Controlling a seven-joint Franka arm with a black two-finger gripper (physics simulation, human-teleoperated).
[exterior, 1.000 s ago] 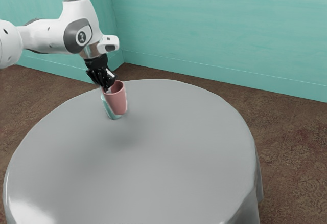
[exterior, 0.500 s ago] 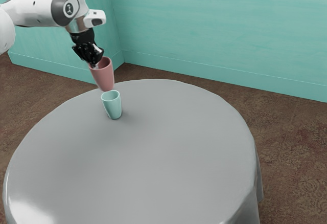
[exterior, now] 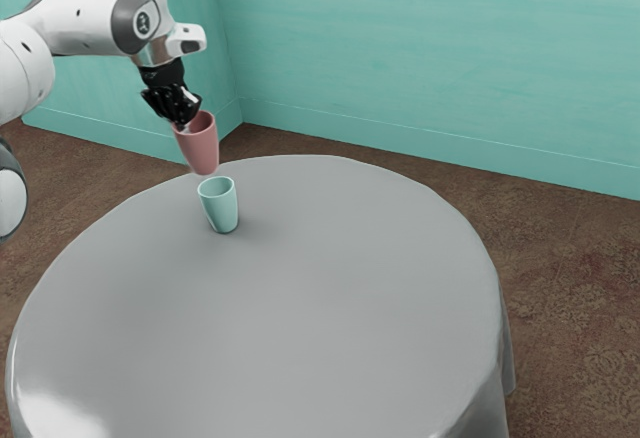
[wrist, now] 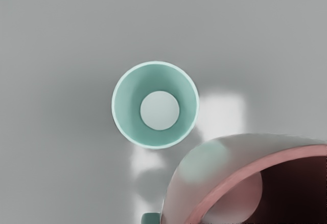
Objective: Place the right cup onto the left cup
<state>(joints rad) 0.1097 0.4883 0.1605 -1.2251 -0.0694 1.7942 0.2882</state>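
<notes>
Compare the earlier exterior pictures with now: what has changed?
Since the first picture, the gripper and the pink cup it holds have moved up and toward the exterior view's left, uncovering the teal cup; since the second, they have barely shifted. Nothing was grasped or released. The teal cup stayed upright in place on the table.

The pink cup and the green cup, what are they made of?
The pink cup looks like glossy glazed ceramic, since its outside shows a green reflection, but may be shiny plastic. The green cup seems smooth ceramic or plastic: even colour, pale rim.
</notes>
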